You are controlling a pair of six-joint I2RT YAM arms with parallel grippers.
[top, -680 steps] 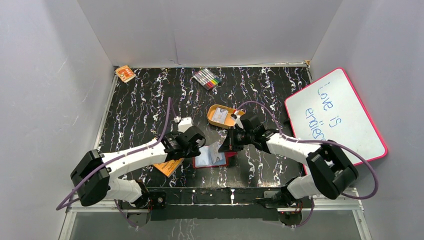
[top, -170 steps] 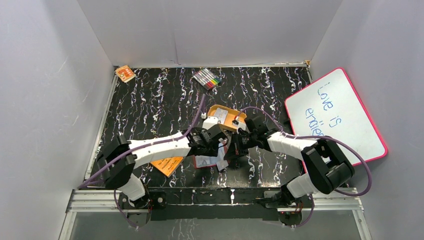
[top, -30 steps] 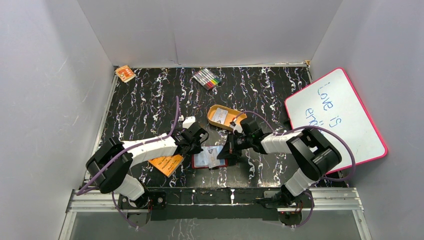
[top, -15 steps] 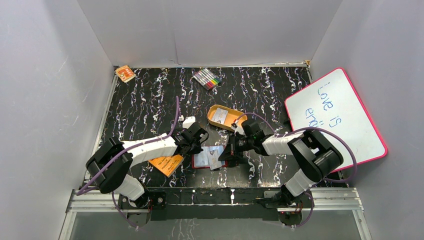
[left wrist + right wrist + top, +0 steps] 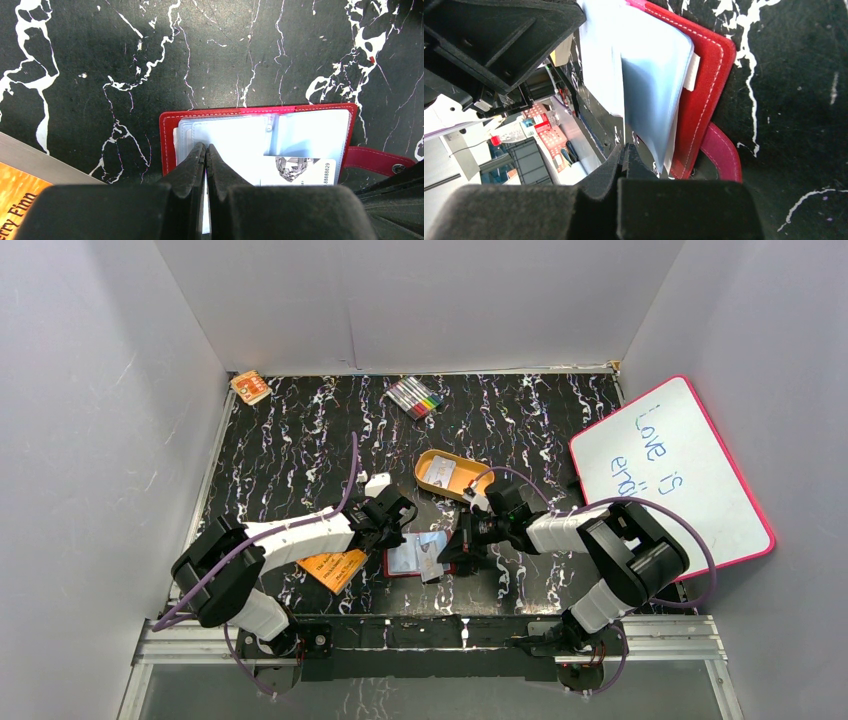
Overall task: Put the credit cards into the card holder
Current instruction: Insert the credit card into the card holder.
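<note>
The red card holder (image 5: pixel 404 560) lies open on the black table between both arms, bluish-clear pockets up. In the left wrist view my left gripper (image 5: pixel 206 147) is shut, its tips resting on the left pocket of the card holder (image 5: pixel 168 145). A pale credit card (image 5: pixel 305 172) with a diamond print and digits is at the right pocket. My right gripper (image 5: pixel 624 148) is shut at the card holder's (image 5: pixel 706 85) right edge, beside a raised clear pocket leaf (image 5: pixel 654 85); it grips the credit card by its edge. From above, the left gripper (image 5: pixel 397 533) and right gripper (image 5: pixel 452 545) flank the holder.
An orange-tan oval tin (image 5: pixel 462 485) with a pale card inside stands just behind the holder. An orange booklet (image 5: pixel 335 568) lies to the left, under the left arm. Markers (image 5: pixel 415 397) and a small orange box (image 5: pixel 250 387) lie at the back. A whiteboard (image 5: pixel 670 470) leans at the right.
My right gripper has crept slightly toward the near edge, and the pale leaf or card at the holder's right side now stands more tilted. The left arm has moved down.
</note>
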